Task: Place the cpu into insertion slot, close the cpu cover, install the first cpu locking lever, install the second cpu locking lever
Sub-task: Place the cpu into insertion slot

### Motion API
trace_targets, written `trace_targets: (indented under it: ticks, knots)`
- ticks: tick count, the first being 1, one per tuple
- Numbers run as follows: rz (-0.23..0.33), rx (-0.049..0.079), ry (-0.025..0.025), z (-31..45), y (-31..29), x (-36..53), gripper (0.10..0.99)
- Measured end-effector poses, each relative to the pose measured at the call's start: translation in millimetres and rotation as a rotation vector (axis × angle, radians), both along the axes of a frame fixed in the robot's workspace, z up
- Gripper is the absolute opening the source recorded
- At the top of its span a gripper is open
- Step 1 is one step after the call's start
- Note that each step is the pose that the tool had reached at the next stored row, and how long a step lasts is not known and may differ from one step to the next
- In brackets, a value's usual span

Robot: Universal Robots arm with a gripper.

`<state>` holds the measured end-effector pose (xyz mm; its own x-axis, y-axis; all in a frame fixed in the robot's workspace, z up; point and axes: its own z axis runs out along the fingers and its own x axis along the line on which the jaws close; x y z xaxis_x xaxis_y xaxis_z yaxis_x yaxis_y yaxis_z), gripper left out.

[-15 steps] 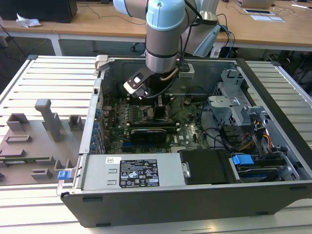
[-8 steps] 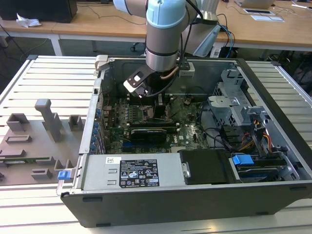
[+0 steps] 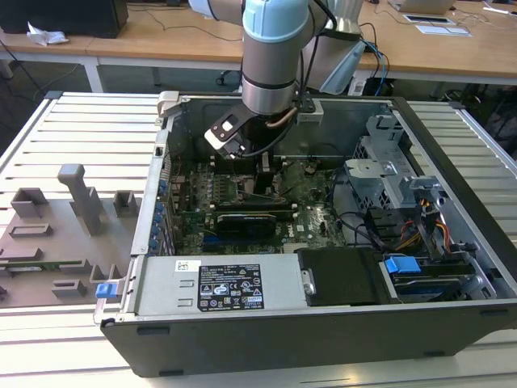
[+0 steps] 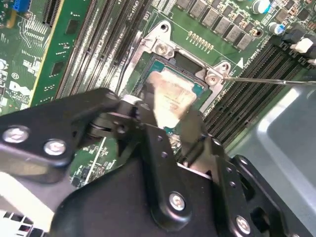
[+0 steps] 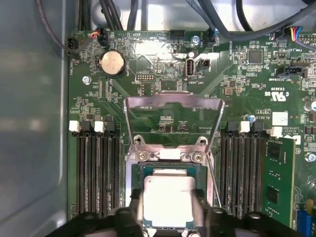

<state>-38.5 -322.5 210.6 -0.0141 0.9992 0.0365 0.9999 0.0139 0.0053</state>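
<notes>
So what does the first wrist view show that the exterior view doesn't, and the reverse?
First wrist view: the cpu seated in the slot between the open pincer's fingers, the cover raised, a coin battery. Exterior view: the arm, the whole case, a grey fixture tray on that view's left. Both: the green board.

The arm [image 3: 275, 56] was a silver-grey tube with a pale blue cap [image 3: 275, 14] at the exterior view's top centre. Black cables [image 3: 262, 148] looped beneath it. The gripper [image 4: 173, 116] was black, built of flat linked plates with bright silver screws [image 4: 176, 201].
</notes>
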Motion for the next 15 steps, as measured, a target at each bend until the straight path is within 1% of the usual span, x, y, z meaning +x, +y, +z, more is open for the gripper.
trace_targets:
  ticks: [1, 2, 3, 4, 5, 7, 15]
  knots:
    - [0.000, 0.000, -0.0001, 1.0, 0.1, 0.0, 0.412]
    - [0.000, 0.000, -0.0001, 2.5, 0.1, 0.0, 0.412]
    - [0.000, 0.000, -0.0001, 4.8, 0.1, 0.0, 0.353]
    - [0.000, 0.000, -0.0001, 6.6, 0.2, 0.0, 0.353]
    - [0.000, 0.000, -0.0001, 11.5, 0.2, 0.0, 0.231]
    - [0.000, 0.000, -0.0002, 17.2, 0.2, 0.0, 0.110]
    - [0.000, 0.000, -0.0001, 31.5, 0.2, 0.0, 0.106]
